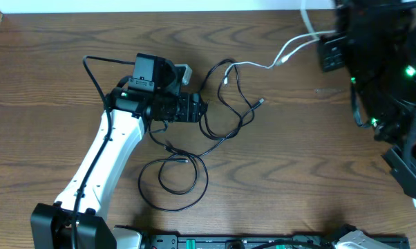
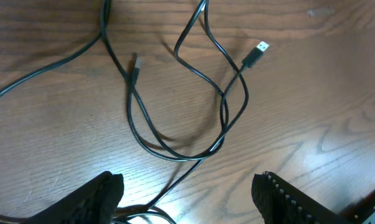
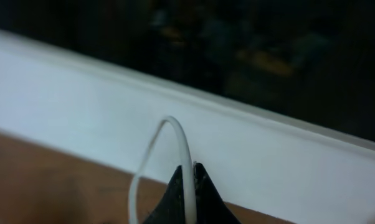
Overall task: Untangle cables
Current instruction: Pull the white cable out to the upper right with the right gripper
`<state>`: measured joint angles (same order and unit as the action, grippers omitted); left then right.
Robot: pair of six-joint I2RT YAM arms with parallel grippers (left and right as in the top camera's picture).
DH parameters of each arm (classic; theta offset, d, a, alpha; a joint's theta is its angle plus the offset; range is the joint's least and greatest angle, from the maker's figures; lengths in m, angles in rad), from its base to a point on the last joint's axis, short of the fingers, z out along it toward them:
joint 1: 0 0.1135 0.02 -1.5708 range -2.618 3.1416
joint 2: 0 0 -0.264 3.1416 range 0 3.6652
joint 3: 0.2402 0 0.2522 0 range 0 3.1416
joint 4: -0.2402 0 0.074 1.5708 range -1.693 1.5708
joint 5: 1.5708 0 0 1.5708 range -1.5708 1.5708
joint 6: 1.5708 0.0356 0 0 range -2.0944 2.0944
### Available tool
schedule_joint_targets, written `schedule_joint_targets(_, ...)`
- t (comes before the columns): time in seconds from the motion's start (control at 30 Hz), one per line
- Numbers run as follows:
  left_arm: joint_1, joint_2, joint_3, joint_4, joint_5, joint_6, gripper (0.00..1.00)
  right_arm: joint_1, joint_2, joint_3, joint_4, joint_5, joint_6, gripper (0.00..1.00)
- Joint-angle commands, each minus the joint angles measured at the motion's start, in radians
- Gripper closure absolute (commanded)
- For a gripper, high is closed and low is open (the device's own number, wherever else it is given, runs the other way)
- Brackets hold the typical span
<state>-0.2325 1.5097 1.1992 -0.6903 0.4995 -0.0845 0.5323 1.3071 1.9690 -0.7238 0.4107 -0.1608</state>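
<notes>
Thin black cables (image 1: 225, 111) lie tangled in loose loops at the table's middle, with another loop (image 1: 173, 176) nearer the front. A white cable (image 1: 291, 47) runs from the tangle to the far right. My left gripper (image 1: 200, 111) is open at the tangle's left edge. In the left wrist view its jaws (image 2: 187, 202) hover well above the black cables without closing, and a USB plug (image 2: 256, 55) and a small plug (image 2: 136, 62) lie beyond. My right gripper (image 3: 194, 177) is shut on the white cable (image 3: 186, 146), raised near the table's far edge (image 1: 329, 45).
A white wall or ledge (image 3: 81, 106) runs behind the right gripper at the table's back edge. The left arm's own thick black cable (image 1: 94, 72) arcs beside its wrist. Dark equipment (image 1: 394, 90) fills the right side.
</notes>
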Motion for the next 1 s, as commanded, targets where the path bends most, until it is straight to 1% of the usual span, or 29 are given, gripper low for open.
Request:
schedule_joint_targets(0.0, -0.002, 0.002, -0.001, 0.004, 0.005, 0.018, 0.28, -0.005, -0.050, 0.009, 0.027, 0.243, 0.034, 0.99)
schedule_joint_targets(0.1, -0.002, 0.002, -0.001, 0.011, 0.005, 0.018, 0.28, -0.005, -0.081, 0.009, 0.045, 0.294, 0.034, 0.99)
schedule_joint_targets(0.33, -0.002, 0.003, -0.001, 0.042, 0.006, 0.018, 0.28, -0.005, -0.117, 0.009, 0.046, 0.275, 0.033, 0.99)
schedule_joint_targets(0.5, -0.003, 0.002, -0.001, 0.037, 0.006, 0.017, 0.28, -0.013, -0.087, 0.008, 0.035, 0.276, 0.033, 0.99)
schedule_joint_targets(0.6, -0.003, 0.002, -0.001, 0.025, 0.006, 0.017, 0.28, -0.057, -0.048, 0.008, 0.035, 0.275, 0.033, 0.99)
schedule_joint_targets(0.67, -0.003, 0.002, -0.001, 0.011, 0.006, 0.017, 0.28, -0.113, -0.012, 0.008, 0.030, 0.275, 0.033, 0.99)
schedule_joint_targets(0.8, -0.003, 0.002, -0.001, -0.016, 0.006, 0.017, 0.28, -0.304, 0.092, 0.008, 0.001, 0.209, 0.072, 0.99)
schedule_joint_targets(0.93, -0.003, 0.002, -0.001, -0.025, 0.006, 0.018, 0.28, -0.496, 0.174, 0.008, -0.016, 0.048, 0.086, 0.99)
schedule_joint_targets(0.97, -0.003, 0.002, -0.001, -0.027, 0.006, 0.018, 0.28, -0.585, 0.209, 0.008, -0.018, -0.005, 0.085, 0.99)
